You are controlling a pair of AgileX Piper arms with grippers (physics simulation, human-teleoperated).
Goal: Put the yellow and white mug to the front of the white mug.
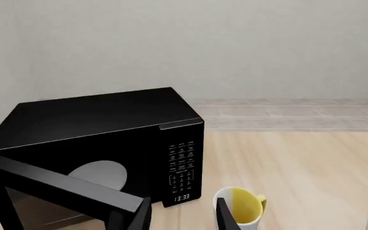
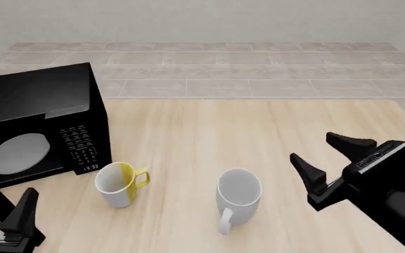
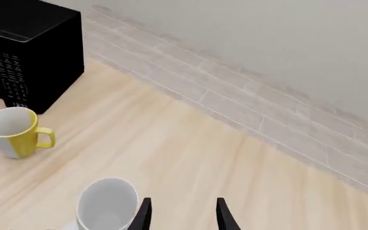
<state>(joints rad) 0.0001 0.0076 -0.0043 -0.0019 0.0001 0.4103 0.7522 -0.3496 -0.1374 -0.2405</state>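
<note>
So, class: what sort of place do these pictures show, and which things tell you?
Probably a simulated kitchen-style tabletop: a black microwave with its door open, a yellow and white mug and a white mug on a pale wooden table, tiled floor behind.

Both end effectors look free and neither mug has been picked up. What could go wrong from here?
1. The yellow and white mug stands close to the microwave, whose door hangs open beside the left end effector; a reach may clip it.
2. The white mug stands near the right end effector, so a careless sweep might knock it.
</note>
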